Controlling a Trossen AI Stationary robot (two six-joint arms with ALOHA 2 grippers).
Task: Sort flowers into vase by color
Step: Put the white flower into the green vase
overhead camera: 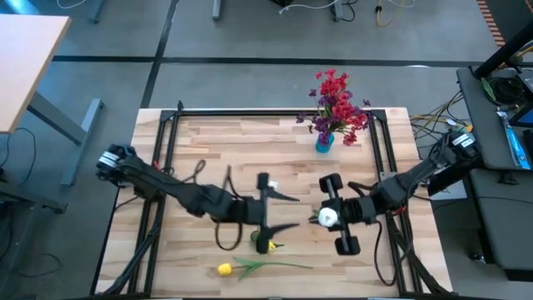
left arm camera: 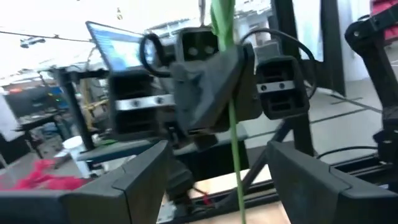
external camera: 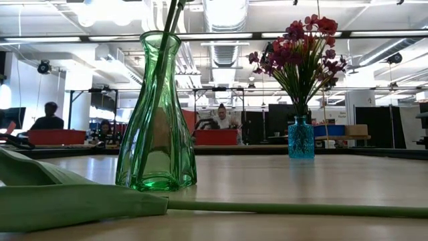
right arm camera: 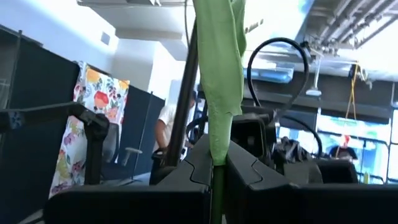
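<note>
Pinching a white tulip (overhead camera: pixel 327 217) stem, right end effector (overhead camera: pixel 319 218) faces spread left end effector (overhead camera: pixel 279 212) mid-desk; red-purple bunch (overhead camera: pixel 337 104) sits in blue vase (overhead camera: pixel 324 142) at far edge, yellow tulip (overhead camera: pixel 226 268) lies near edge, unsorted.

Wood desk (overhead camera: pixel 25 67) off table's far-left corner; ppl at desks (external camera: pixel 50 115) in bkgd.
</note>
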